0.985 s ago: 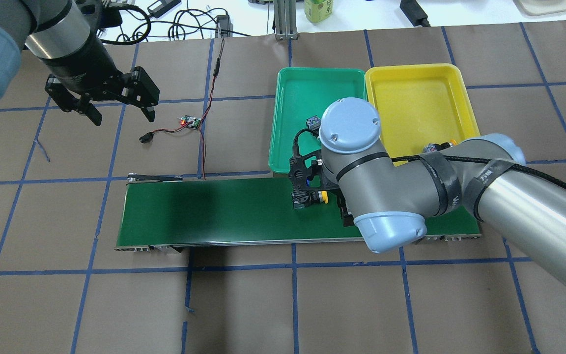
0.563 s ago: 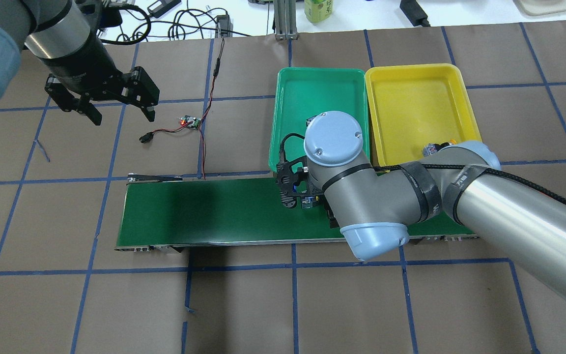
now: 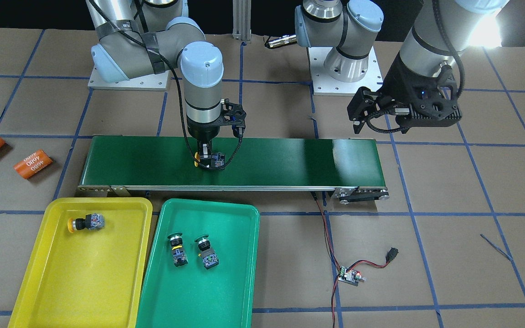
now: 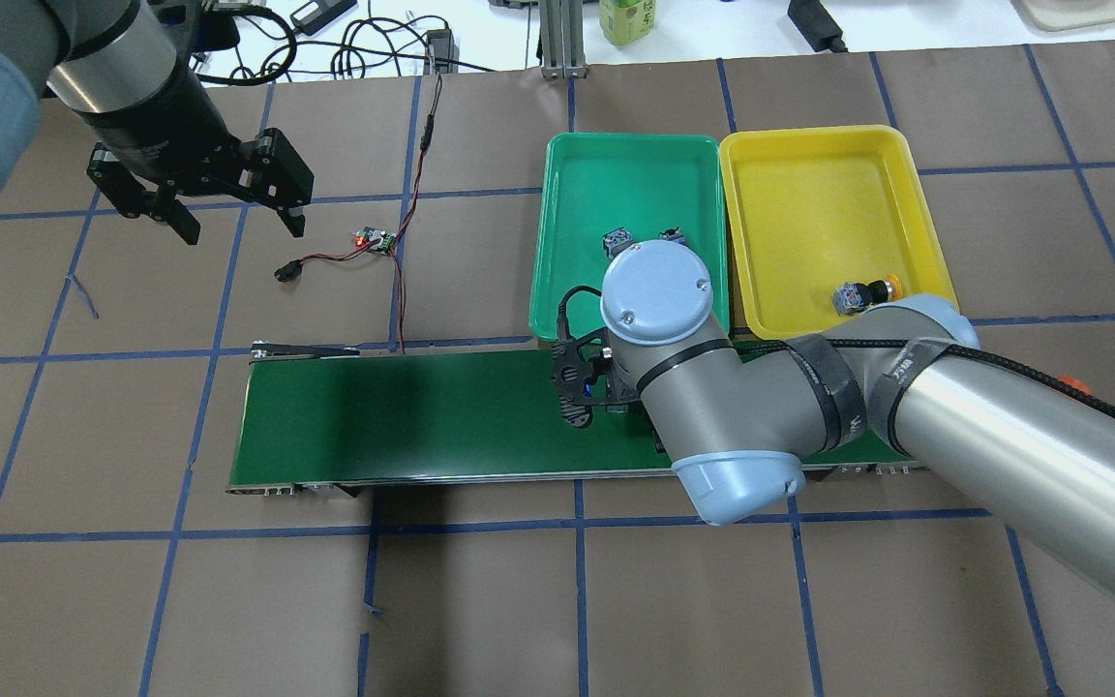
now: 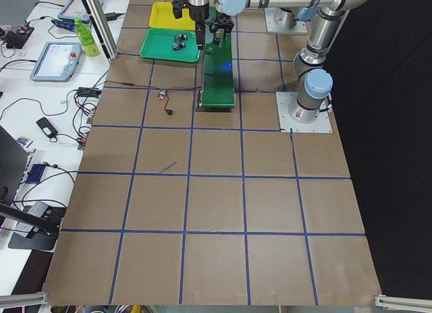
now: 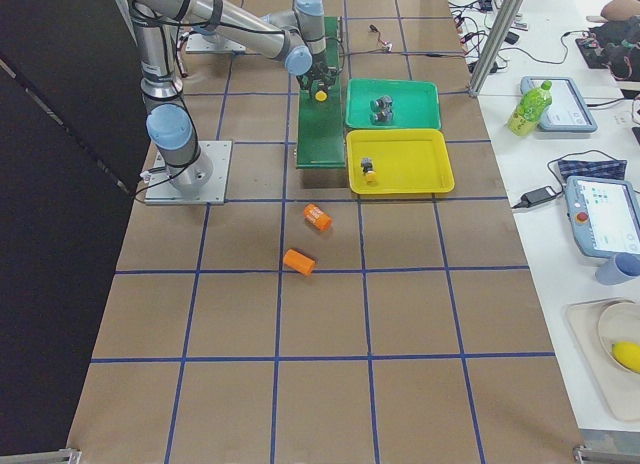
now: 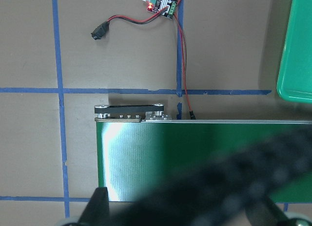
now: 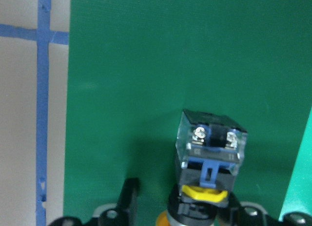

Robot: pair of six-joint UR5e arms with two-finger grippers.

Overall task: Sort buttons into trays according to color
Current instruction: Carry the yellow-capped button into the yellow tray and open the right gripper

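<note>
The right gripper (image 3: 205,158) hangs low over the dark-green conveyor belt (image 3: 290,159), fingers apart astride a yellow-capped push-button (image 8: 210,153) lying on it, while the left gripper (image 4: 245,232), also spread, hovers beyond the belt.

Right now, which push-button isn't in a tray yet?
The yellow-capped push-button on the dark-green conveyor belt, at the right gripper; the others lie in plastic trays.

Brown-papered counter (image 4: 480,600) gridded with blue tape (image 4: 578,581), under bright even light. White side desk (image 6: 560,314) along one long side, with cables (image 4: 364,44), a green bottle (image 6: 527,106), tablets (image 6: 603,216) and an aluminium post (image 6: 497,34) at its edge. Black backdrop (image 6: 50,234) on the opposite side.
</note>
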